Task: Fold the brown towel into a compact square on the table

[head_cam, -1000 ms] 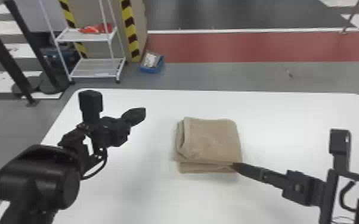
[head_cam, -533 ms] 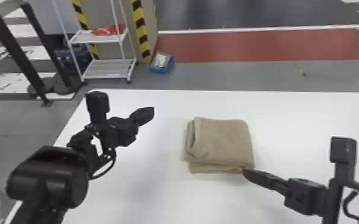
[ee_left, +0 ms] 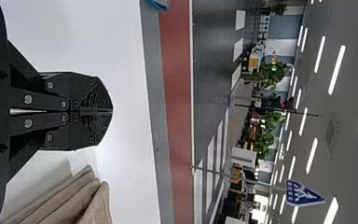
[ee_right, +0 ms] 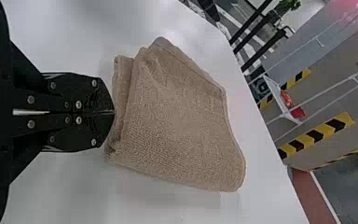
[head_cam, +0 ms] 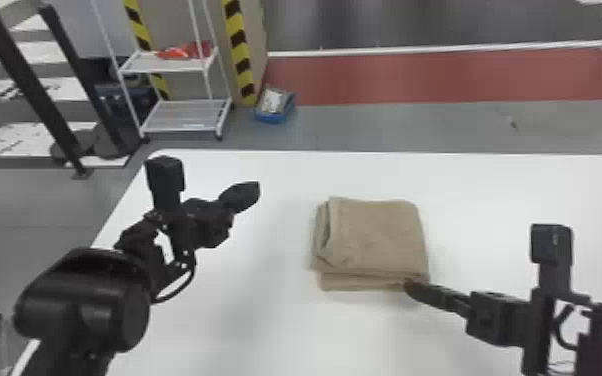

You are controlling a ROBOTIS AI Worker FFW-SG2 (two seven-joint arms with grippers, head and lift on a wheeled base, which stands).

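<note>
Brown towel folded on table. Right gripper: fingers together, tips at near right corner. Left gripper: fingers together, apart from towel. Probably final tidying; next, nudge uneven layers flush, lightly.

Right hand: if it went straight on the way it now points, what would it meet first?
The right hand would most likely meet the brown towel first, at its near edge by the right corner; the tips look right up against it, though actual contact is hard to judge.
</note>
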